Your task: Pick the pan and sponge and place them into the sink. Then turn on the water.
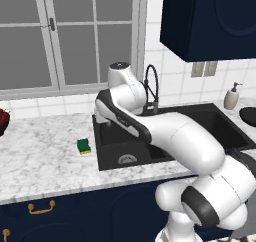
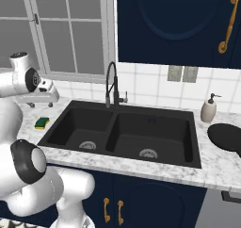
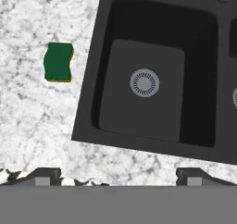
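We see a matte black sink with two deep basins [image 2: 89, 113] set into a white and grey speckled stone counter [image 1: 40, 151]. Each basin has a round silver drain at the bottom. A small green sponge with a yellow layer underneath [image 1: 84, 146] lies flat on the counter, just beside the left edge of the sink. A round, flat, all-black pan [image 2: 226, 136] sits on the counter on the other side of the sink, near a cream soap bottle with a pump [image 2: 208, 108]. A black curved faucet with a coiled spring [image 2: 111, 85] stands behind the sink. Our gripper [image 3: 118, 174] hangs above the counter near the front edge of the left basin, with its two dark fingers spread wide and holding nothing.
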